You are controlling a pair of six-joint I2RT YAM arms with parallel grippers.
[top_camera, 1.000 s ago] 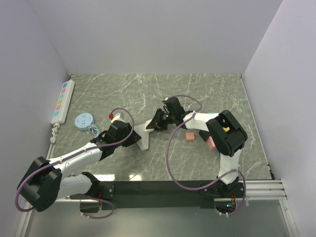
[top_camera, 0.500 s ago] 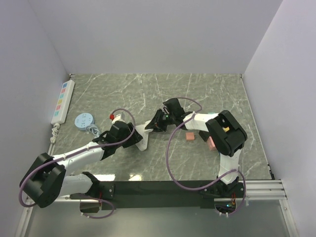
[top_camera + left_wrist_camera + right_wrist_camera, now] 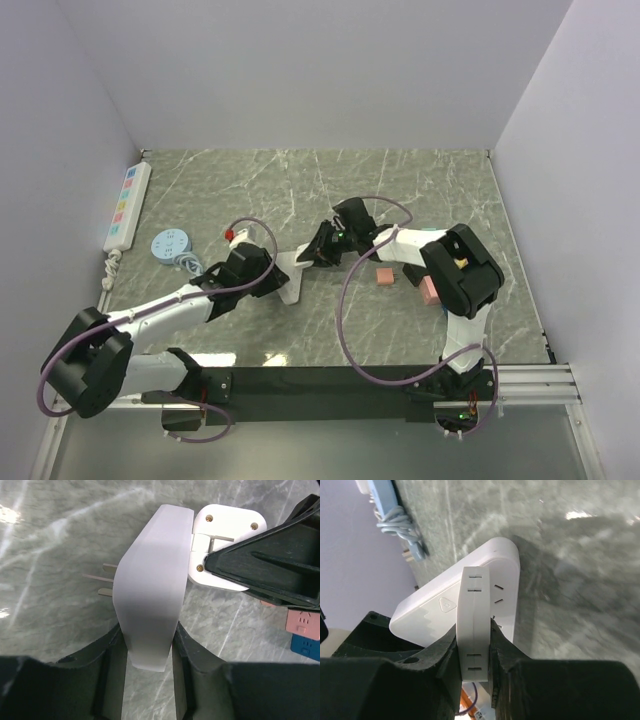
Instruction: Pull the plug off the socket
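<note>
Grey marbled tabletop (image 3: 250, 180) fills a white-walled booth, and both arms meet near its middle. From its near-left base the left arm (image 3: 160, 310) stretches low and diagonally toward the centre. The left gripper (image 3: 147, 635) has both fingers pressed on the sides of a white adapter block (image 3: 150, 590), whose three bare prongs (image 3: 102, 577) point out to the left above the table. The right arm (image 3: 455, 270) rises from the near-right base, folds at the elbow and reaches left. Its right gripper (image 3: 474, 645) is clamped on a flat white socket piece (image 3: 474, 610) with plug slots along its narrow edge. Both white parts touch at the centre; I cannot tell whether they are mated. A power strip (image 3: 128, 205) lies along the left wall, with two pink blocks (image 3: 383, 276) right of centre.
</note>
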